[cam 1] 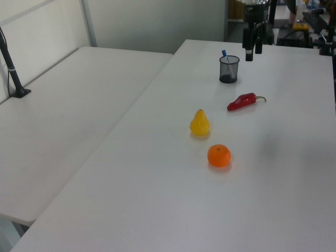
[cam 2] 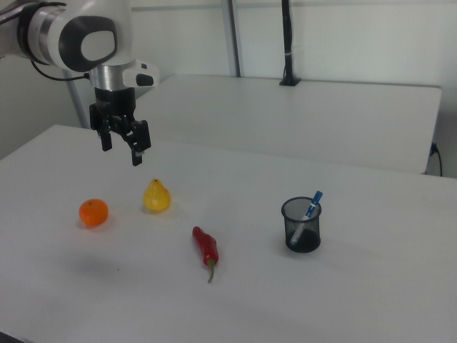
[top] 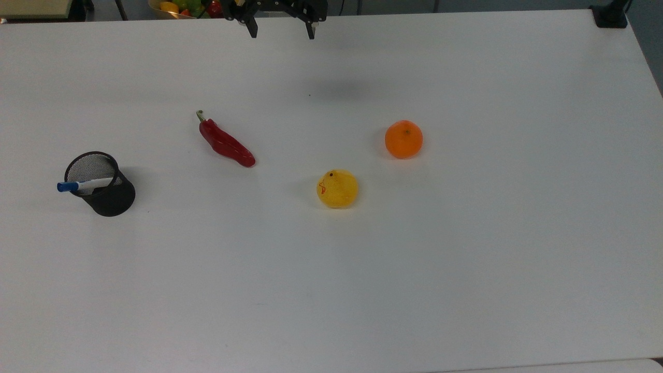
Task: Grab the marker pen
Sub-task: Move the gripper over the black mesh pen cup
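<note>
One marker pen [top: 85, 184], 1 mesh cup [top: 106, 194].

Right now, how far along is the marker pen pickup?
Nothing is done yet: the marker pen stands tilted in the black mesh cup. The hand hangs open and empty above the table, apart from the cup. Left to do: reach the cup, grip the pen, lift it out.
</note>
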Tool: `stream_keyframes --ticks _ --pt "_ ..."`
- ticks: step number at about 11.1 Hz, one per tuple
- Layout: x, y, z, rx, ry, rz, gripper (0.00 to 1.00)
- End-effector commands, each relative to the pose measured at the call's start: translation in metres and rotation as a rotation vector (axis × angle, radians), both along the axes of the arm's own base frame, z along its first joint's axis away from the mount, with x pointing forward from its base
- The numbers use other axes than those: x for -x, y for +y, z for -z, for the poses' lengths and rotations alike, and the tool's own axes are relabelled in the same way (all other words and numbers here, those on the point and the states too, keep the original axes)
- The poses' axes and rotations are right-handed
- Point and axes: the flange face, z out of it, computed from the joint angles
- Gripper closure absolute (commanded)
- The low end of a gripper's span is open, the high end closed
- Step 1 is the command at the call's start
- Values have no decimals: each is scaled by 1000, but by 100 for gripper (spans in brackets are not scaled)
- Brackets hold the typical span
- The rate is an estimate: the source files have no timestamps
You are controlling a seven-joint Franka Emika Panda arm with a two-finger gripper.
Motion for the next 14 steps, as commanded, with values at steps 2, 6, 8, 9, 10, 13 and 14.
stream_keyframes --ticks 2,6,8,9,10,13,14 --pt "-2 -44 -8 13 -10 65 0" --pt "-22 -96 1 17 -101 160 0" --pt "-37 -125 7 20 -185 222 0" --pt "-48 -138 6 27 -251 251 0" --pt "-57 -153 9 34 -293 278 0" --pt "-72 -190 20 55 -383 329 0" --pt "-77 -202 23 63 -428 356 0"
